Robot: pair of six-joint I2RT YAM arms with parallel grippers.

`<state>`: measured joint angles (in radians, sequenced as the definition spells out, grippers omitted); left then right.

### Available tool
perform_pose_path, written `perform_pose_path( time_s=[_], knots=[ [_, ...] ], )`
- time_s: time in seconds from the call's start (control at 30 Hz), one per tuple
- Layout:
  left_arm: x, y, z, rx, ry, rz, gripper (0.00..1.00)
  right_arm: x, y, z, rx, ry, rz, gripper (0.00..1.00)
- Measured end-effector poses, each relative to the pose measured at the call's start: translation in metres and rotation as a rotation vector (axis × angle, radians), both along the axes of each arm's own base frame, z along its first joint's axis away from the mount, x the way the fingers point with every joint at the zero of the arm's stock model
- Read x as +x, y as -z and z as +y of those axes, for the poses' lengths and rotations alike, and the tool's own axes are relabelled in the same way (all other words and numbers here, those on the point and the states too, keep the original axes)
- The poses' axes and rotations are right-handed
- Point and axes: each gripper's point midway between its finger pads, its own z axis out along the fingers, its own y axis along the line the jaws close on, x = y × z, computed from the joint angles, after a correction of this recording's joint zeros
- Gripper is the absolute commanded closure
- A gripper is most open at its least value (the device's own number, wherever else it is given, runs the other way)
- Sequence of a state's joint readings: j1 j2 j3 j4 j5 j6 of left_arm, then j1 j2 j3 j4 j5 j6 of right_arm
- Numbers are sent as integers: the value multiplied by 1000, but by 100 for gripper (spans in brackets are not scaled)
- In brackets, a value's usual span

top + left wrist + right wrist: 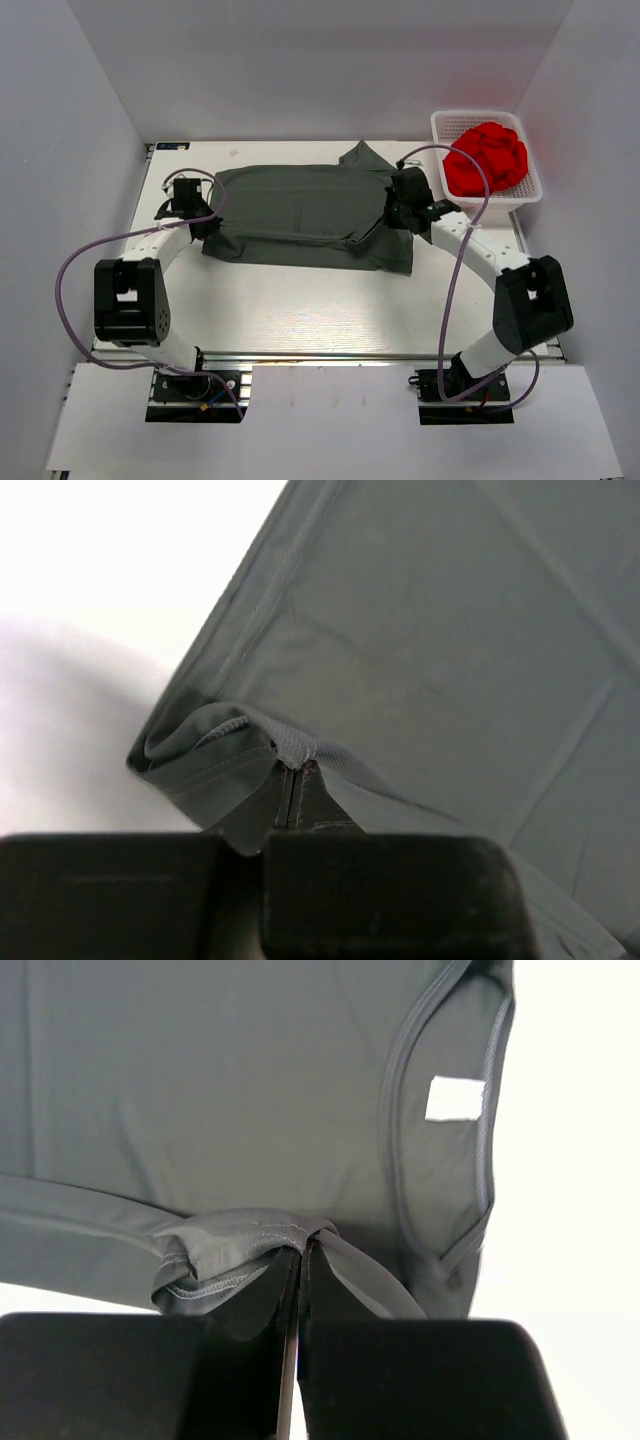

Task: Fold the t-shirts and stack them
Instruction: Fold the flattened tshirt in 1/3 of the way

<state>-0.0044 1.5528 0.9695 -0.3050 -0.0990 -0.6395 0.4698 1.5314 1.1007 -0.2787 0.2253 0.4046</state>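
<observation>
Hidden: in the top view I can't see either set of fingertips, because each gripper's body covers them. I go by the wrist cameras for the grips. In both wrist views the frame cuts off most of the cloth.
Writing: a small white tag sits inside the collar — I can't make out any print on it.
T-shirt: dark grey, spread across the middle of the table, spanning from one gripper to the other.
Left gripper: fingers pinched together on a bunched, stitched edge at the shirt's left end.
Right gripper: fingers clamped on a folded hem just beside the collar, at the shirt's right end.
Basket: white, at the far right corner, holding a crumpled red cloth — apart from the shirt.
</observation>
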Motion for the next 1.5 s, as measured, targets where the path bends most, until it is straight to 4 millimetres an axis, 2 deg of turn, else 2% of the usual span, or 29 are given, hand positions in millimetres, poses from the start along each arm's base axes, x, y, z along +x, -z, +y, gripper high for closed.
perform_pose_path(
  time_s=[0.23, 0.37, 0.4, 0.47, 0.5, 0.53, 0.6, 0.67, 0.73, 0.8, 0.87, 0.97, 1.07, 1.17, 1.33, 1.5],
  knots=[
    [35, 2, 10, 11, -23, -2, 100, 44, -2, -2, 5, -10, 0, 100],
    [55, 12, 15, 14, -26, 17, 100, 70, 2, 0, 2, -36, 7, 100],
    [59, 16, 16, 15, -29, 24, 84, 77, 4, 1, -4, -45, 9, 99],
    [68, 23, 20, 19, -30, 39, 41, 94, 9, 1, -18, -65, 14, 82],
    [72, 26, 22, 25, -24, 48, 1, 102, 14, 2, -29, -76, 20, 67],
    [75, 28, 23, 22, -25, 58, 0, 115, 16, 3, -52, -96, 21, 50],
    [95, 26, 28, 22, -26, 49, 0, 144, 19, 6, -76, -115, 1, 36],
    [112, 19, 32, 26, -12, 31, 0, 165, 21, 7, -102, -128, -8, 31],
    [124, 8, 32, 25, 7, 7, 0, 174, 23, 5, -118, -142, -4, 30],
    [127, -1, 31, 21, 33, -14, 0, 168, 25, 3, -123, -164, 18, 28],
    [124, -4, 25, 7, 73, -24, 0, 151, 30, 0, -113, -186, 46, 28],
    [107, 0, 11, -20, 150, -16, 0, 97, 46, -11, -104, -208, 140, 30],
    [83, 10, -9, -62, 243, 4, 0, 52, 56, -23, -100, -205, 203, 31],
    [62, 25, -30, -113, 321, 20, 0, 23, 66, -34, -107, -188, 246, 35],
    [44, 44, -47, -161, 389, 57, 0, 11, 80, -36, -96, -179, 283, 41],
    [46, 45, -47, -166, 397, 45, 0, 19, 81, -29, -69, -194, 271, 66]
  ],
)
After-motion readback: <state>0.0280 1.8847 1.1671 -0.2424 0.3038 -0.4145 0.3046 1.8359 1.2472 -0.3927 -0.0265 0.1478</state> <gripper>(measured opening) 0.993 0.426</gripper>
